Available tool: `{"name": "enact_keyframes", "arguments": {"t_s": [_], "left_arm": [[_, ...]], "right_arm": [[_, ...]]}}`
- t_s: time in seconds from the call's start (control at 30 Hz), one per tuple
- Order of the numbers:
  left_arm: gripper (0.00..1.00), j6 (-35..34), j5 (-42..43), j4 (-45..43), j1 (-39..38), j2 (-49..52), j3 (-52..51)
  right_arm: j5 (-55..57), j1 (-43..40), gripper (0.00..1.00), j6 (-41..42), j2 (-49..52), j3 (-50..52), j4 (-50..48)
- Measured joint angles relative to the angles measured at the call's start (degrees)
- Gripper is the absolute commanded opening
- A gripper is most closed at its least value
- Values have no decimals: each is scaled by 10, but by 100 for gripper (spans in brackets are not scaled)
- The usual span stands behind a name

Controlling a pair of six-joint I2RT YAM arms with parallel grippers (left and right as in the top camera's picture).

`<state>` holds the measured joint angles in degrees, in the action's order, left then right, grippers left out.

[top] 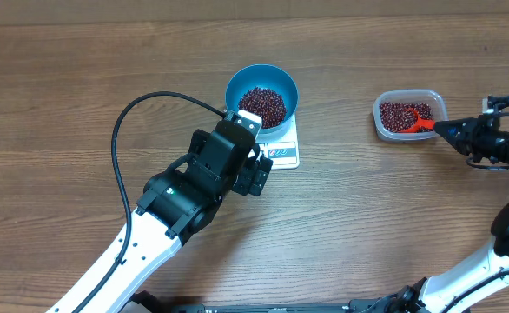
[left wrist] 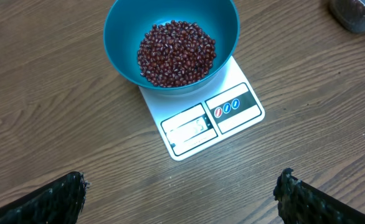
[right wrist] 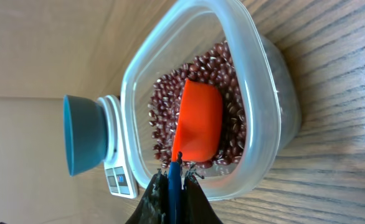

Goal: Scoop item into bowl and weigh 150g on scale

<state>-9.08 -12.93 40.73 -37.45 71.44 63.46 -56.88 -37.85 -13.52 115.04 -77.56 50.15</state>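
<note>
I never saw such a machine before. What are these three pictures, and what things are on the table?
Two robot arms work at a wooden table. One picture looks from above; the other two come from cameras on the wrists. A teal bowl of dark red beans stands on a white scale. The left gripper is open and empty near it. The right gripper is shut on the handle of an orange scoop, which reaches into a clear tub with more beans.
</note>
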Motion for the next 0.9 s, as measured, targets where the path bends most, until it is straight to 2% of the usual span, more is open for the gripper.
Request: {"name": "enact_keyframes", "arguments": {"t_s": [0.9], "left_arm": [[99,0,0,0,0,0,0]], "right_arm": [[-159,-44,4,0,0,0,0]]}}
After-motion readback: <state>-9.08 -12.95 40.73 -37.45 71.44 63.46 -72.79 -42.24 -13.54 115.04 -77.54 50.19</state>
